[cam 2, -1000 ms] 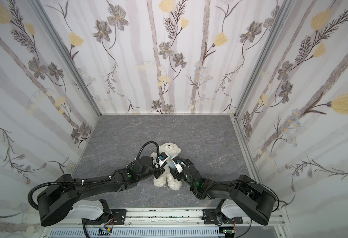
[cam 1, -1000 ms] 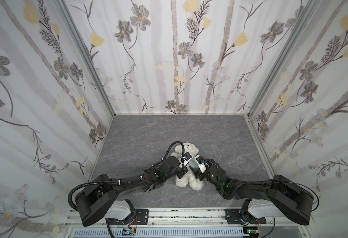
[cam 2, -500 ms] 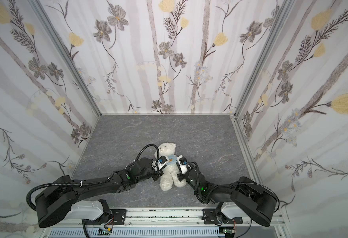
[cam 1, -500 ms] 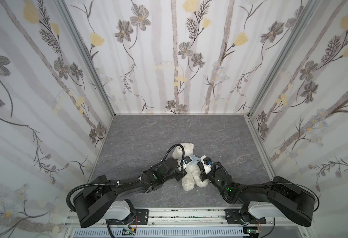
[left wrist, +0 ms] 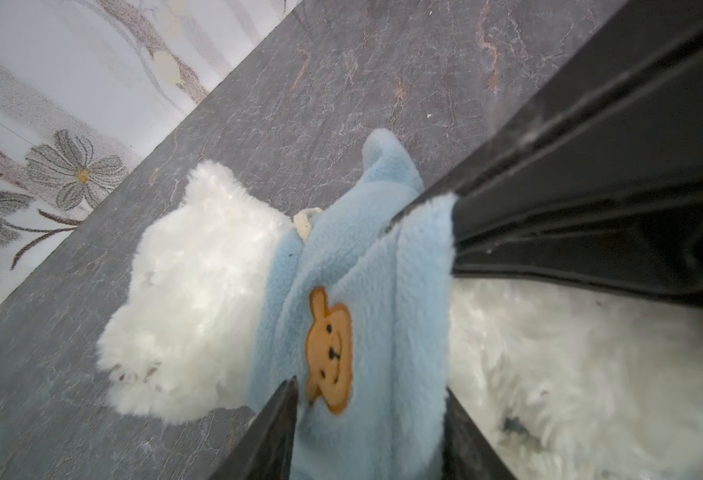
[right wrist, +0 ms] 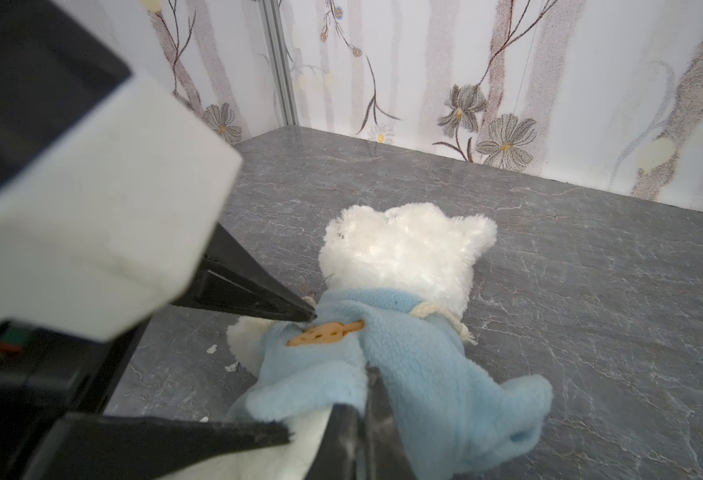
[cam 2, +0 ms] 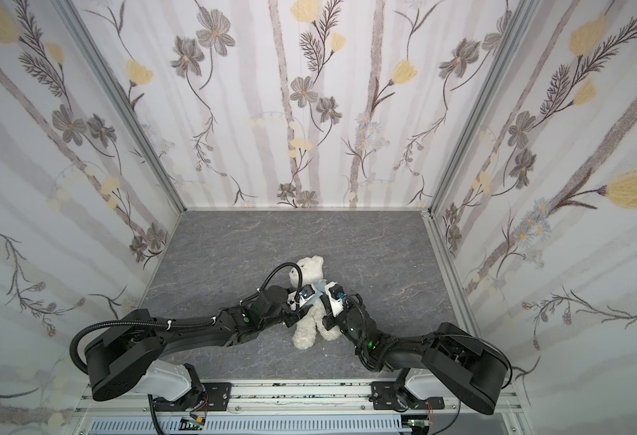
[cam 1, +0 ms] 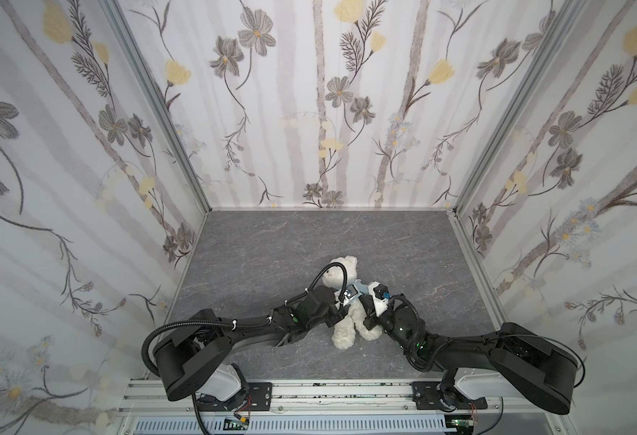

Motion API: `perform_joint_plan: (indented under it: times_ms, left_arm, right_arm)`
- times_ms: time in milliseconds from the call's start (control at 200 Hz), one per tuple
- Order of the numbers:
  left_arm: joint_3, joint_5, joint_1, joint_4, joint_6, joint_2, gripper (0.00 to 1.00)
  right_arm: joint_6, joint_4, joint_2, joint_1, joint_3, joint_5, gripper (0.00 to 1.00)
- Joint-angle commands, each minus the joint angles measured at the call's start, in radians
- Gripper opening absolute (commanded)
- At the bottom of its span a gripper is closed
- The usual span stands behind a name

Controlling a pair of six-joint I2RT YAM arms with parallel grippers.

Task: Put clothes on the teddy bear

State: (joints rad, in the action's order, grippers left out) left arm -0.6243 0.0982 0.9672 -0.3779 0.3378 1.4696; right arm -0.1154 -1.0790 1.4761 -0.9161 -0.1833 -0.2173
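1. Your left pincer (left wrist: 370, 386) stands half open, one finger on either side of a thick fold of the hoodie (left wrist: 383, 270) by its orange patch (left wrist: 328, 349). It clamps nothing.
2. The bear (cam 1: 349, 325) lies on the grey surface (cam 1: 271, 244), in the middle near the front edge, between your two arms, with its head toward the back wall.
3. The hoodie is over the head and bunched round the neck and chest. In both top views the belly and legs are bare.
4. Your right pincer (right wrist: 366, 390) is closed on the hoodie's hem, on the side of the bear away from the left arm.
5. One sleeve (right wrist: 520, 411) trails limp on the surface beside the bear and looks empty.
6. I judge the step in hand to be drawing the hoodie down over the body, roughly half done. I cannot tell whether either arm is in a sleeve.
7. For the next move, close the left pincer on the hem on its own side to match the right's hold. Then pull both toward the legs evenly and low, because the bear looks light and would likely slide or roll under a one-sided tug. The loose sleeve will want an arm fed in after that.
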Motion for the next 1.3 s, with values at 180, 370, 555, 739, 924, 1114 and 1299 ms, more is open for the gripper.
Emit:
perform_joint_plan:
  times_ms: [180,370,555,739,924,1114,1299]
  left_arm:
    - [-0.007,0.043,0.000,-0.024,-0.033,-0.002,0.20]
    - [-0.006,0.027,0.000,-0.035,-0.078,-0.017,0.00]
    - [-0.002,-0.061,-0.001,-0.049,-0.146,-0.049,0.00]
    - [-0.018,-0.140,0.002,-0.046,-0.194,-0.061,0.00]
    - [-0.018,-0.191,0.003,-0.043,-0.170,-0.056,0.00]
    - [0.005,-0.243,0.004,-0.045,-0.114,-0.074,0.00]
    - [0.088,-0.267,0.015,-0.059,-0.034,-0.114,0.00]
  right_arm:
    - [0.046,-0.059,0.016,0.002,0.006,-0.016,0.00]
    - [0.104,-0.040,0.023,0.004,0.009,-0.049,0.00]
    - [0.126,-0.016,0.030,0.004,0.001,-0.062,0.15]
    - [0.128,-0.025,0.055,0.003,-0.008,-0.064,0.32]
    - [0.139,-0.006,0.083,0.003,-0.053,-0.082,0.37]
    - [0.074,0.105,0.165,0.020,-0.114,-0.193,0.36]
    - [-0.126,0.186,0.210,0.074,-0.105,-0.171,0.37]
